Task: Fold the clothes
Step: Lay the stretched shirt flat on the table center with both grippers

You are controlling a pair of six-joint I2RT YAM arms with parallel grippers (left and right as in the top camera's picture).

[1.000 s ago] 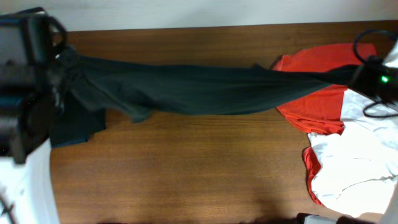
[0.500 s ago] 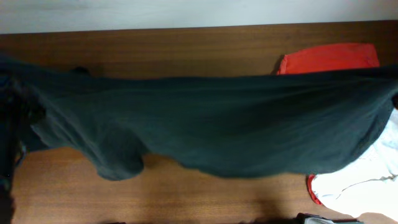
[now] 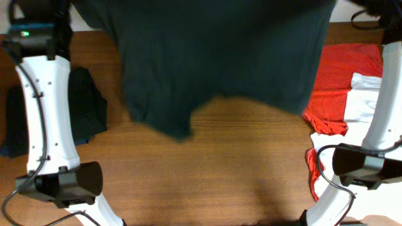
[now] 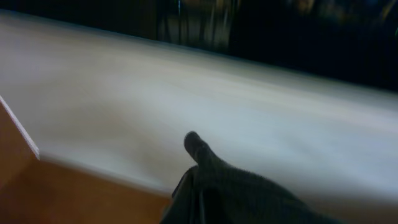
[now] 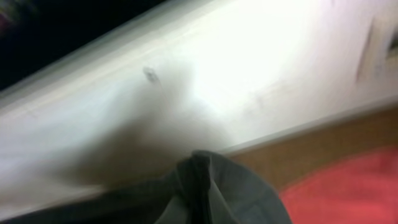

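Observation:
A large dark T-shirt (image 3: 220, 56) hangs spread out between my two arms, high above the table and close to the overhead camera. Its lower edge droops over the middle of the table. No lettering shows. My left gripper (image 3: 66, 9) is at the shirt's top left corner and my right gripper (image 3: 370, 7) at its top right corner. In the left wrist view a bunch of dark fabric (image 4: 217, 186) fills the jaws. In the right wrist view bunched fabric (image 5: 205, 183) does the same. The fingers themselves are hidden by cloth.
A dark garment (image 3: 85, 110) lies on the table at the left, beside the left arm (image 3: 41, 100). A red garment (image 3: 342, 75) and a white one (image 3: 364, 107) lie at the right, by the right arm (image 3: 383, 107). The wooden table (image 3: 220, 182) shows below the shirt.
The shirt, already held high, has swung toward the back of the table. Both arms have moved forward and now stand upright at the sides.

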